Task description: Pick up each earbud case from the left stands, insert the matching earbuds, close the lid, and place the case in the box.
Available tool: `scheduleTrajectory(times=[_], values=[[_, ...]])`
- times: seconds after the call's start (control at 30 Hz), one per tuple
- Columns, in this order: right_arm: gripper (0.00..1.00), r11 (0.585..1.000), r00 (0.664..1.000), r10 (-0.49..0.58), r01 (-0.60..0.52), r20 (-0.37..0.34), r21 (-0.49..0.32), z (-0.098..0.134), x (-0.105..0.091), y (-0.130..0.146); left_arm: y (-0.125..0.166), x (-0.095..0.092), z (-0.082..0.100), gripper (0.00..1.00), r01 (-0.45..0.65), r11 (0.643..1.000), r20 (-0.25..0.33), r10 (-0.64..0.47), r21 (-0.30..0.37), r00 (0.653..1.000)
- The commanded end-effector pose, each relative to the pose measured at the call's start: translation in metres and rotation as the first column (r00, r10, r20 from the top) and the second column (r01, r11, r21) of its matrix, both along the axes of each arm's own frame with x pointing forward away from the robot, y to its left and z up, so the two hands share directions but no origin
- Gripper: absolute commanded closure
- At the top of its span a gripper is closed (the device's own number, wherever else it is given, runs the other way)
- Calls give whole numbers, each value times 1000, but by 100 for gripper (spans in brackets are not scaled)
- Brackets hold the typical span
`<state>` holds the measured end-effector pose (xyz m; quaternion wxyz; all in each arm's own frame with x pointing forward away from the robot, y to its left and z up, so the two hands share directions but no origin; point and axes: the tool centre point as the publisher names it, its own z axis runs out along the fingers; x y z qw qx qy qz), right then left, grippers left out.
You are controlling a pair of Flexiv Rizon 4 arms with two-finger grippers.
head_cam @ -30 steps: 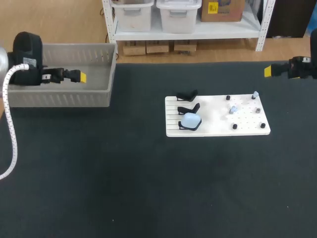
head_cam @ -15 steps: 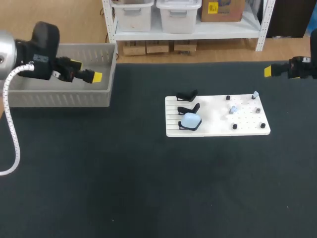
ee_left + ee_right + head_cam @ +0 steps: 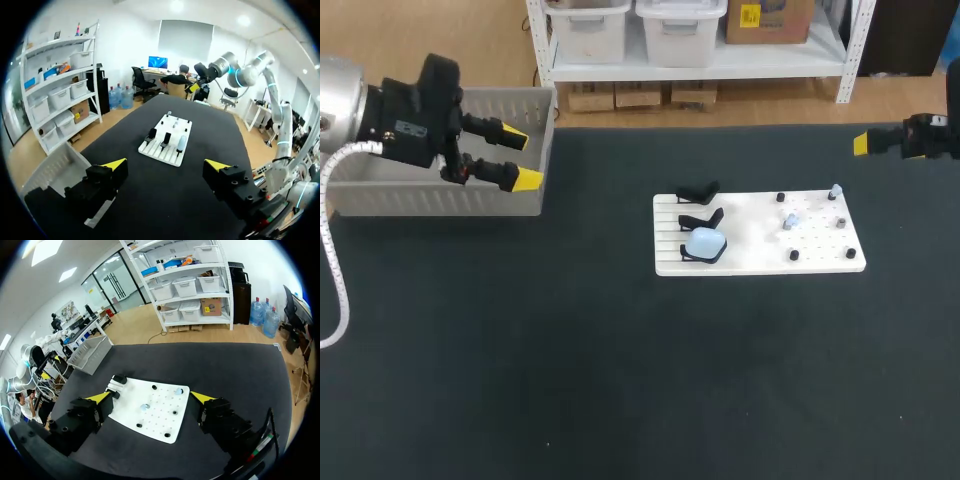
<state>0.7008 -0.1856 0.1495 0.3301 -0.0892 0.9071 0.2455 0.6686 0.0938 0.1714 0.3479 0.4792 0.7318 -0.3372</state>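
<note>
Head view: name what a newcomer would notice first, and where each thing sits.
The white board stands out on the dark table, right of middle, with a pale blue earbud case on the nearest of its three black stands. At far left the left gripper hangs open by the corner of the gray box; the right gripper hovers at the far right edge.

Big flat black table (image 3: 620, 380), white plastic board with small holes (image 3: 750, 238) lay right of the middle, grey plastic box with ribbed sides (image 3: 410, 200) sat at the far left corner
</note>
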Motion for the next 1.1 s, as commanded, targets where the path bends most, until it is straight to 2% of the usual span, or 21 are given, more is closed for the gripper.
scheduleTrajectory(times=[0.03, 0.6, 0.7, 0.8, 0.9, 1.1], values=[[0, 1000, 1000, 0, 0, 0, 0, 0, 0, 0, -1, 5, -3, 0, 40, 999, -17, -40, -16, 999], [0, 1000, 1000, 0, 0, 0, 0, 0, 0, 0, -1, 5, -3, 0, 40, 999, -17, -40, -16, 999], [0, 1000, 1000, 0, 0, 0, 0, 0, 0, 0, -23, -3, -20, 0, 129, 991, -7, -129, -35, 992], [0, 1000, 1000, 0, 0, 0, 0, 0, 0, 0, -49, -14, -39, 0, 208, 978, -2, -208, -2, 978], [0, 1000, 1000, 0, 0, 0, 0, 0, 0, 0, -69, -23, -49, 0, 289, 957, 7, -289, 8, 957], [0, 1000, 1000, 0, 0, 0, 0, 0, 0, 0, -96, -32, -70, 0, 373, 928, 17, -373, 12, 928]])
